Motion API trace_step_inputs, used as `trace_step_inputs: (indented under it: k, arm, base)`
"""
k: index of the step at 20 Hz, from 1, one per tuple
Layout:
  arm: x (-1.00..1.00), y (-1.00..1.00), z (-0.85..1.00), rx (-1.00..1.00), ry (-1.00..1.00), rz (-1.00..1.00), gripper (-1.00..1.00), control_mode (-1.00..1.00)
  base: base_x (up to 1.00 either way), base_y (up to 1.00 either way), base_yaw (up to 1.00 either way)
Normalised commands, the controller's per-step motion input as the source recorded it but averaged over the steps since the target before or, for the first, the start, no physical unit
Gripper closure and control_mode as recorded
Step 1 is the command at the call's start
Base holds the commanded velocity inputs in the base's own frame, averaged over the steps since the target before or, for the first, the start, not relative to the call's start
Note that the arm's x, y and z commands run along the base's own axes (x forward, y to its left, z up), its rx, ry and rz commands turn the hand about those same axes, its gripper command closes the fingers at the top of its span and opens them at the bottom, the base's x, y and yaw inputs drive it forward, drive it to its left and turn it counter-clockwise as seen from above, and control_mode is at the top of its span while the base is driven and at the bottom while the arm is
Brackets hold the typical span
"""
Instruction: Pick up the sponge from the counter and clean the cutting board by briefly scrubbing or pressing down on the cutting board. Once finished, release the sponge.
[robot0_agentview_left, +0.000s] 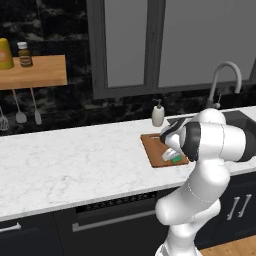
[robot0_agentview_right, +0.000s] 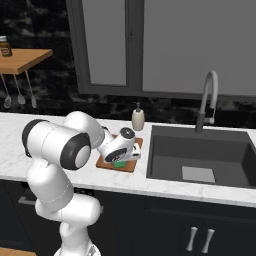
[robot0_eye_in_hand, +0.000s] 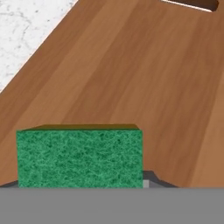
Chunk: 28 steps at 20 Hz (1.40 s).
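Left base view: the white arm bends over the long white marble worktop (robot0_agentview_left: 75, 160), its claw (robot0_agentview_left: 172, 156) lowered onto the flat brown wooden cutting board (robot0_agentview_left: 152, 150). The small green-topped sponge (robot0_agentview_left: 176, 159) sits at the claw's tip, on the board's near right part. A cream soap dispenser (robot0_agentview_left: 158, 114) stands just behind the board.

Right base view: the claw (robot0_agentview_right: 120, 161) grips the sponge (robot0_agentview_right: 120, 164) over the board (robot0_agentview_right: 125, 166), beside the dark sink (robot0_agentview_right: 200, 160).

Hand view: the claw is closed on the sponge (robot0_eye_in_hand: 80, 157), whose green face is turned towards the camera; worktop (robot0_eye_in_hand: 26, 30) shows at the upper left.
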Motion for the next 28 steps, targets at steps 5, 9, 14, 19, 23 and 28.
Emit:
trace_step_inputs:
  k: [5, 9, 14, 19, 23, 28]
  arm:
    - [-0.25, -0.29, -0.45, 0.0, -0.05, 0.0, 1.0, -1.0]
    - [-0.27, -0.36, -0.33, 0.0, -0.07, 0.0, 1.0, -1.0]
    - [-0.2, -0.47, -0.01, 0.0, -0.07, 0.0, 1.0, -1.0]
    - [0.08, -0.2, -0.01, 0.0, -0.02, 0.0, 1.0, -1.0]
    - [0.4, 0.1, 0.0, 0.0, 0.0, 0.0, 1.0, -1.0]
    - [0.37, 0.03, 0.0, 0.0, 0.0, 0.0, 1.0, -1.0]
  base:
    - [0.0, 0.0, 0.0]
    - [0.0, 0.0, 0.0]
    - [0.0, 0.0, 0.0]
    - [0.0, 0.0, 0.0]
    - [0.0, 0.0, 0.0]
    - [0.0, 0.0, 0.0]
